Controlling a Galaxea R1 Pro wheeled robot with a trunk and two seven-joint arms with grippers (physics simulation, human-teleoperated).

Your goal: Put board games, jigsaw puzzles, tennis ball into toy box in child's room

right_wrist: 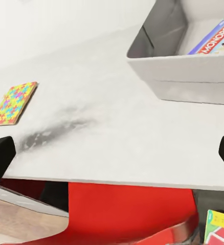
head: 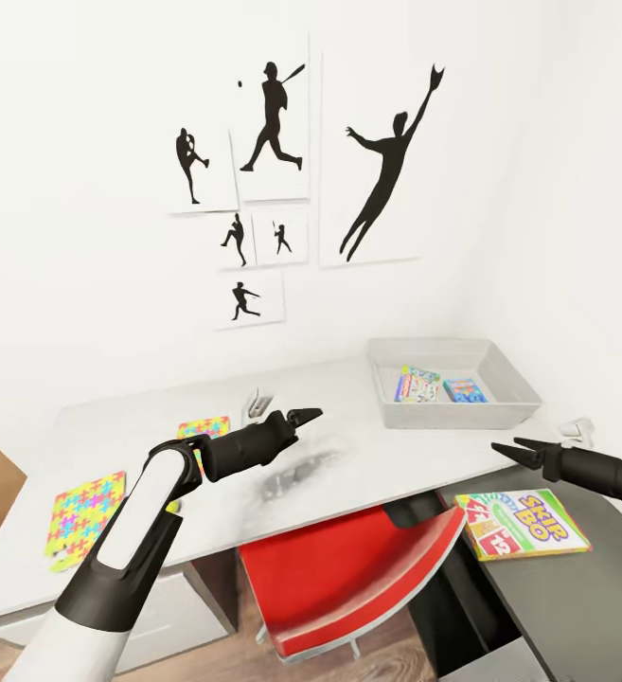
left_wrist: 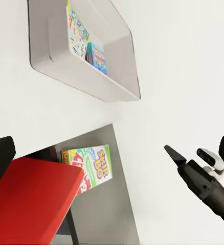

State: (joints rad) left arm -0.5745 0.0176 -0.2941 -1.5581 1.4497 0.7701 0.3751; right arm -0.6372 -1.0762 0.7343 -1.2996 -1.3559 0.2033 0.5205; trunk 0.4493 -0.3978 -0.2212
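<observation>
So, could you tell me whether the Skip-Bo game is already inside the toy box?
No, the Skip-Bo game lies on the lower dark-grey cabinet top, outside the toy box.

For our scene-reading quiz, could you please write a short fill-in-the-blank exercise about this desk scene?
1. The Monopoly game lies inside the ____.
2. The Skip-Bo game lies on the dark-grey cabinet top, outside the toy box; its cover faces ____.
3. Under the table stands a chair coloured ____.
4. The jigsaw puzzles on the table number ____.

Missing words: toy box; up; red; two
</observation>
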